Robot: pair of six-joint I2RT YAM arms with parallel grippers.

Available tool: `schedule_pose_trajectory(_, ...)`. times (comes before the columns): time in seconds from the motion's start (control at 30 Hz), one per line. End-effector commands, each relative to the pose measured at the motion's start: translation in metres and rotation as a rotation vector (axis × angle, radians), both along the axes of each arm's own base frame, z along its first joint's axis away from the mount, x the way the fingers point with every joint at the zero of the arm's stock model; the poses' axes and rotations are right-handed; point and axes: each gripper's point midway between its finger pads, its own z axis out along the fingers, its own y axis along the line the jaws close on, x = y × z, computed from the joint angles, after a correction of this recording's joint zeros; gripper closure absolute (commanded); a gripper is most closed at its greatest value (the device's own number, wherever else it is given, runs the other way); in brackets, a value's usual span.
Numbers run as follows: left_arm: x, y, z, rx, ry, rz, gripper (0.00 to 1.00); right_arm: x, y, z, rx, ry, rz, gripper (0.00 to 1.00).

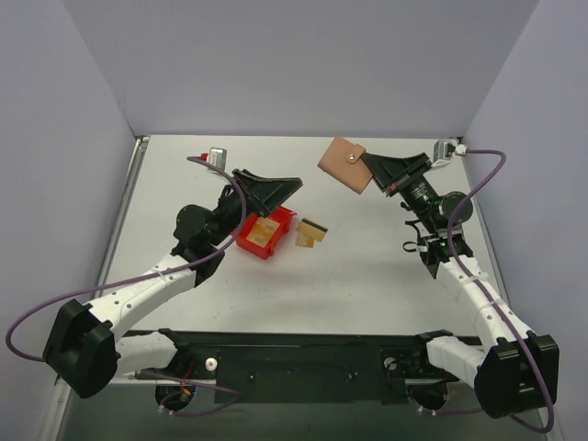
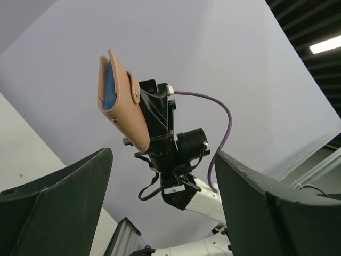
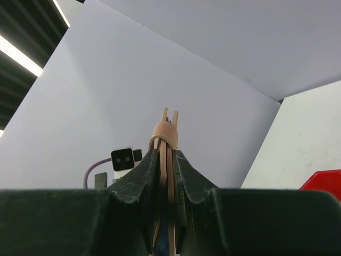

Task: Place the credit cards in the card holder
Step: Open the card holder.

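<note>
The brown card holder point(image 1: 343, 163) hangs in the air at the back right, folded, with my right gripper point(image 1: 369, 169) shut on its right edge. The right wrist view shows the card holder point(image 3: 166, 134) edge-on, its clasp tab on top, pinched in my right gripper point(image 3: 167, 178). From the left wrist view the card holder point(image 2: 123, 104) shows a light blue inside. Two gold credit cards lie on the table and other credit cards point(image 1: 265, 229) sit in the red bin. My left gripper point(image 1: 281, 193) is open and empty above the bin, its fingers point(image 2: 64, 205) spread wide.
The red plastic bin point(image 1: 250, 243) stands left of centre, under the left wrist; a corner of the bin point(image 3: 325, 180) shows in the right wrist view. Grey walls close the table on three sides. Purple cables loop off both arms.
</note>
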Motion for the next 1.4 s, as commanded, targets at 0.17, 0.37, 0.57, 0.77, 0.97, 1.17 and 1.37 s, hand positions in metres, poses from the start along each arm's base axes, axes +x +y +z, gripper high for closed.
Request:
schedule_pose_trajectory(0.17,-0.013,-0.007,0.02,-0.06,-0.072,-0.058,0.12,-0.03,0.024,0.056,0.034,-0.199,0.06,1.0)
schedule_pose_trajectory(0.37,-0.009,-0.018,0.017,-0.036,-0.087,-0.063,0.15,-0.035,0.039,0.054,0.004,-0.202,0.071,1.0)
schedule_pose_trajectory(0.57,-0.01,-0.024,0.017,-0.03,-0.101,-0.056,0.22,-0.036,0.045,0.053,-0.004,-0.195,0.087,1.0)
schedule_pose_trajectory(0.77,-0.009,-0.023,0.023,-0.032,-0.134,-0.038,0.46,-0.038,0.05,0.048,-0.017,-0.185,0.1,1.0)
schedule_pose_trajectory(0.97,-0.006,-0.024,0.023,-0.039,-0.135,-0.034,0.48,-0.04,0.054,0.046,-0.027,-0.182,0.119,1.0)
schedule_pose_trajectory(1.17,-0.003,-0.026,0.021,-0.03,-0.135,-0.026,0.48,-0.043,0.056,0.041,-0.035,-0.171,0.13,1.0)
schedule_pose_trajectory(1.37,-0.002,-0.026,0.02,-0.012,-0.138,-0.017,0.7,-0.047,0.057,0.033,-0.058,-0.158,0.143,1.0)
